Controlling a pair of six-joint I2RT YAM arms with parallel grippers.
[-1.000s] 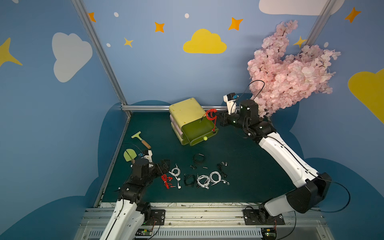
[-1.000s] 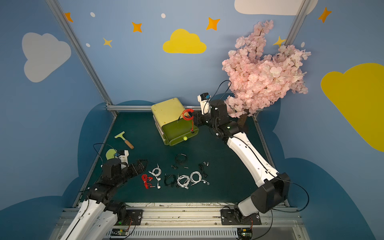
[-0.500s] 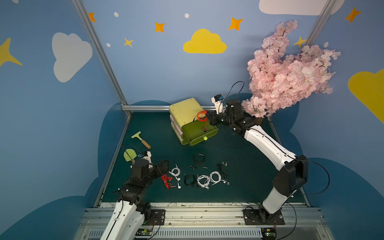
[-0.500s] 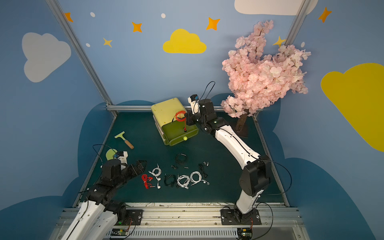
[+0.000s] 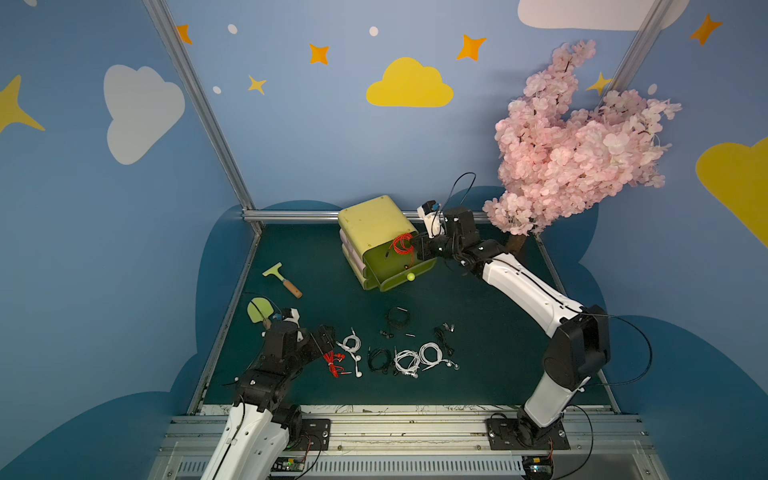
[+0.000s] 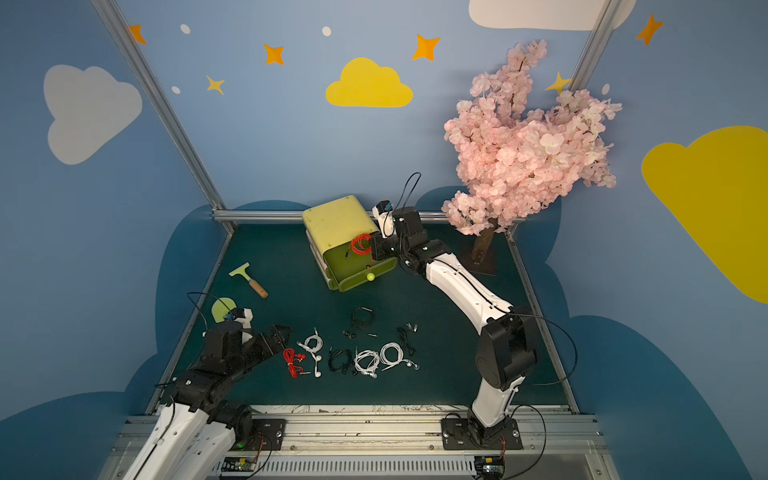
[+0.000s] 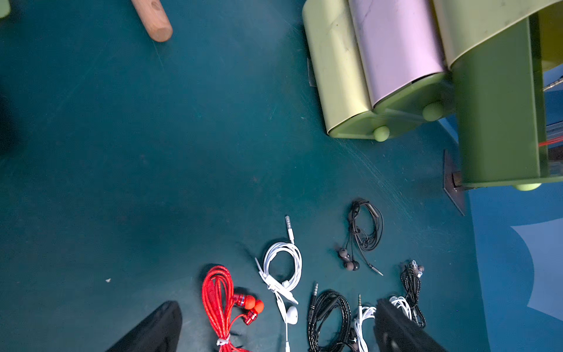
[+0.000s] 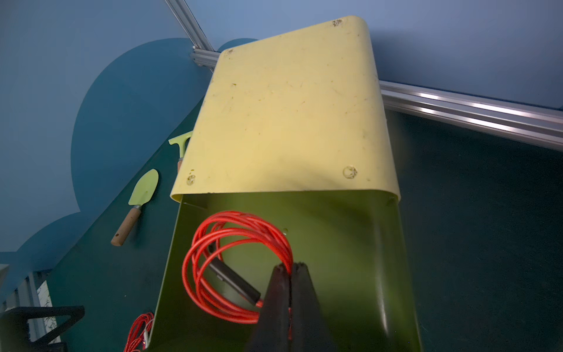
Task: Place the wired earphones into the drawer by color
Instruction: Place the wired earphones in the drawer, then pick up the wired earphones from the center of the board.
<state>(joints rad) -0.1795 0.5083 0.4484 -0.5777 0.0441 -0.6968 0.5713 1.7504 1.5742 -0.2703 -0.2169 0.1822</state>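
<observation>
The yellow-green drawer unit [image 5: 374,220] stands at the back of the mat with its top drawer [image 5: 395,270] pulled out. My right gripper [image 8: 291,266] is shut on a red coil of wired earphones [image 8: 237,262], hanging over that open drawer [image 8: 335,243]; both top views show the coil [image 6: 360,244]. A second red bundle [image 7: 219,301] lies on the mat between the fingers of my open left gripper [image 7: 276,304], alongside a white bundle [image 7: 283,268]. Several more white [image 5: 432,353] and black [image 5: 397,320] bundles lie in a loose row to the right.
A scraper with a wooden handle [image 5: 282,280] and a green trowel [image 5: 259,309] lie at the mat's left. A pink blossom tree [image 5: 573,145] stands at the back right corner. An aluminium rail [image 5: 291,215] runs behind the drawer unit.
My right arm has swung left with the red earphones, from beside the drawer unit to over its open top drawer. The left arm has stayed put.
</observation>
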